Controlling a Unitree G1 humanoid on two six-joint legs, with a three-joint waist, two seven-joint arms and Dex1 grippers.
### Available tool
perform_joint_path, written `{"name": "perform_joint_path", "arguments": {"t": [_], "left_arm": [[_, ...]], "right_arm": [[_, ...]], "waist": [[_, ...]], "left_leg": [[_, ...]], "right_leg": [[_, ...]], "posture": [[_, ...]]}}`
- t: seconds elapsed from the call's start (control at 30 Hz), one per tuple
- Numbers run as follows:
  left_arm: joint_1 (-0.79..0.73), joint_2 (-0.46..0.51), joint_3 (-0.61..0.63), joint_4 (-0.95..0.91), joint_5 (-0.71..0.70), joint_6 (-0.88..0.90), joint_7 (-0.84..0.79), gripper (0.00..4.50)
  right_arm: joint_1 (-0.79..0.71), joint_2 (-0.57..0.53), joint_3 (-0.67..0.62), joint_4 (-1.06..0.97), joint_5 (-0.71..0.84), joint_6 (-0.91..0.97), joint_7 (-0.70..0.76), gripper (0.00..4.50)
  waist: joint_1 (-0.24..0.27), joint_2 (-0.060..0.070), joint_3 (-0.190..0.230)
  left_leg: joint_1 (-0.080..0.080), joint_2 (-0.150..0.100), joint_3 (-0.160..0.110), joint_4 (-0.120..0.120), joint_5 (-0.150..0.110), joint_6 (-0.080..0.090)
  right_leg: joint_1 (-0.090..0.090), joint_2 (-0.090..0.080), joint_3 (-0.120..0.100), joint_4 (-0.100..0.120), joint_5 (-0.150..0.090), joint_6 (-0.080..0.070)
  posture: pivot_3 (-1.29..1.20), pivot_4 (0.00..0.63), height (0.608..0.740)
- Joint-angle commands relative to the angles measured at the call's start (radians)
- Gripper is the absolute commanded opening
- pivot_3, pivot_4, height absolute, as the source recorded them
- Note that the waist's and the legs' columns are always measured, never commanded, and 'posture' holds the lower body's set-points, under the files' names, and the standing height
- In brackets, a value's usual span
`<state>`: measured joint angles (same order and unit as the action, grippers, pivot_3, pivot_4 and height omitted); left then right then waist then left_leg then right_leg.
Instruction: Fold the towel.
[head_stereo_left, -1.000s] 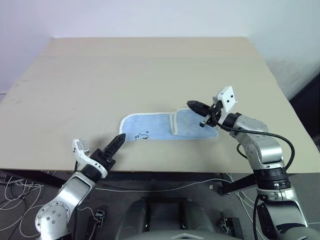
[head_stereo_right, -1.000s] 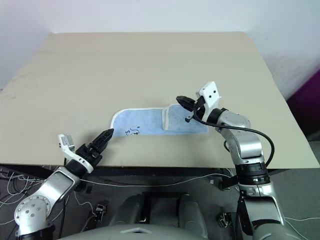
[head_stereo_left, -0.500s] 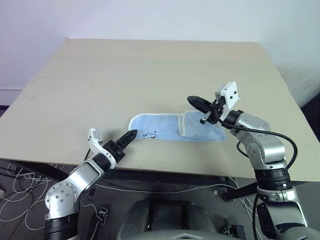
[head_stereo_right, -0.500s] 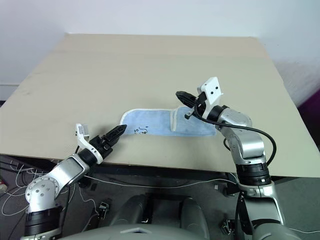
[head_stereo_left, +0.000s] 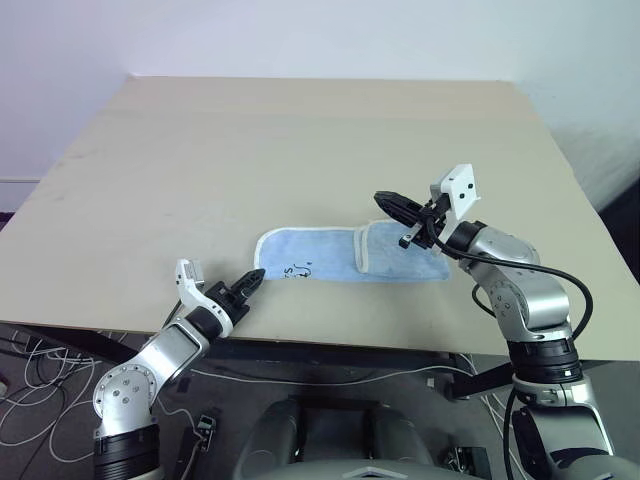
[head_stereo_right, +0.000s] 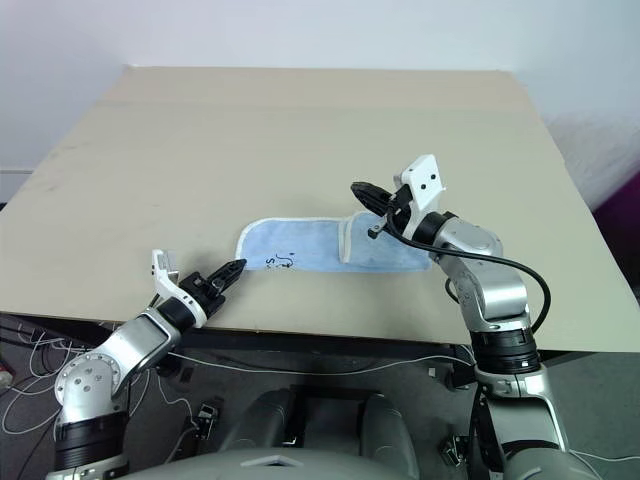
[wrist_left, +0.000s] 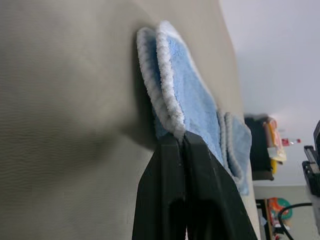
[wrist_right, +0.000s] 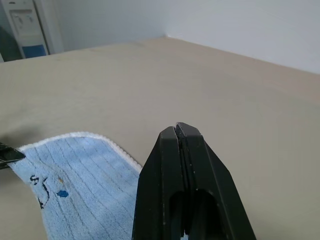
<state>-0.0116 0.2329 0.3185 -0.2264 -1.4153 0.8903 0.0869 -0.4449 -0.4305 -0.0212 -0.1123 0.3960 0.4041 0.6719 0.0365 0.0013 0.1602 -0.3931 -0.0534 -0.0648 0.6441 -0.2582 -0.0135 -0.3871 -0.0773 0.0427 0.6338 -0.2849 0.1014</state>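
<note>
Lying lengthwise across the near part of the table (head_stereo_left: 200, 150), the towel (head_stereo_left: 320, 255) is found with its long axis running left to right, its right portion already doubled over on itself. At its left end, the left gripper (head_stereo_left: 254, 279) is seen pressed together on the white-edged corner, the cloth running away from the fingertips toward the right; this arm is judged the nearer one for carrying that end across. Above the folded right end, the right gripper (head_stereo_left: 387, 206) is held with fingers pressed together on nothing, and no containers are noted.
</note>
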Motion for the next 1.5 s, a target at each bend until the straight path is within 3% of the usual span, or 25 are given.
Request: {"name": "perform_joint_path", "arguments": {"t": [0.03, 0.53, 0.87, 1.27, 1.5], "left_arm": [[0.029, 0.016, 0.024, -0.019, -0.024, -0.006, -0.007, 0.01], [0.024, 0.183, 0.221, 0.018, -0.078, -0.082, -0.023, 0.01], [-0.026, 0.382, 0.265, 0.036, 0.041, -0.088, -0.199, 0.01], [-0.16, 0.504, -0.003, -0.216, 0.258, -0.082, -0.525, 0.01], [-0.377, 0.46, -0.297, -0.2, 0.439, -0.05, -0.598, 0.01]], "right_arm": [[0.004, 0.008, -0.008, -0.04, 0.002, -0.022, -0.005, 0.0], [0.007, 0.024, -0.007, -0.036, 0.002, -0.029, -0.013, 0.0], [0.001, 0.025, -0.01, -0.021, 0.0, -0.035, -0.019, 0.0], [0.011, 0.03, -0.019, -0.023, -0.004, -0.045, -0.044, 0.0], [0.017, 0.024, -0.042, -0.006, -0.022, -0.057, -0.08, 0.0]], "waist": [[-0.003, -0.001, 0.0], [-0.048, -0.004, 0.003], [-0.049, -0.005, 0.003], [-0.049, -0.005, 0.004], [-0.048, -0.005, 0.004]], "left_leg": [[0.0, 0.0, 0.0, 0.0, 0.0, 0.0], [-0.011, 0.001, 0.0, -0.002, 0.0, -0.001], [-0.015, 0.001, 0.0, -0.003, 0.001, -0.001], [-0.016, 0.0, 0.0, -0.005, 0.001, -0.002], [-0.016, 0.0, 0.001, -0.008, 0.002, -0.003]], "right_leg": [[0.0, 0.0, 0.0, 0.0, 0.0, 0.0], [-0.012, 0.001, 0.0, 0.0, 0.002, 0.004], [-0.017, 0.0, 0.0, 0.0, 0.002, 0.004], [-0.018, -0.001, 0.001, 0.0, 0.002, 0.004], [-0.019, 0.0, 0.0, 0.0, 0.002, 0.004]], "posture": [[0.0, 0.15, 0.74], [0.0, 0.15, 0.74], [0.0, 0.15, 0.74], [0.0, 0.15, 0.74], [0.0, 0.15, 0.74]]}}
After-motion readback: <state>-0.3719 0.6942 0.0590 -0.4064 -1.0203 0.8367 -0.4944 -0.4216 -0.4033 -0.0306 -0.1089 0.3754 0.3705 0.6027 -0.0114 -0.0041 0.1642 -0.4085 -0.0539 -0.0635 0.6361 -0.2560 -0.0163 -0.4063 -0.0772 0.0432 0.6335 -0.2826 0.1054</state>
